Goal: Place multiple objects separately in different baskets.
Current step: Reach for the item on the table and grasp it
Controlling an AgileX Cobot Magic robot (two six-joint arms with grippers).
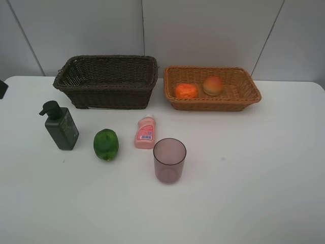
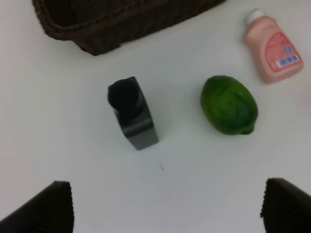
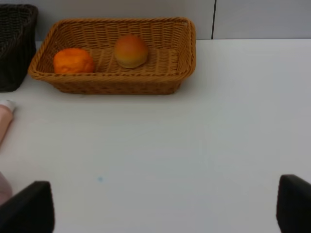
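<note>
The dark green pump bottle (image 1: 61, 126) (image 2: 132, 115), the green round fruit (image 1: 106, 145) (image 2: 228, 104), the small pink bottle (image 1: 145, 132) (image 2: 273, 45) and the purplish cup (image 1: 169, 160) stand apart on the white table. The tangerine (image 1: 186, 91) (image 3: 73, 60) and the peach (image 1: 213, 85) (image 3: 130, 51) lie in the light orange-tan basket (image 1: 213, 105) (image 3: 112, 83). Nothing shows in the dark brown basket (image 1: 106, 95) (image 2: 97, 36). My left gripper (image 2: 165, 213) hangs open over bare table short of the pump bottle and fruit. My right gripper (image 3: 160, 208) is open and empty, facing the tan basket.
A grey panelled wall (image 1: 203, 30) rises right behind both baskets. A small dark part (image 1: 2, 89) shows at the table's left edge. Only the tip of my left gripper shows in the exterior high view.
</note>
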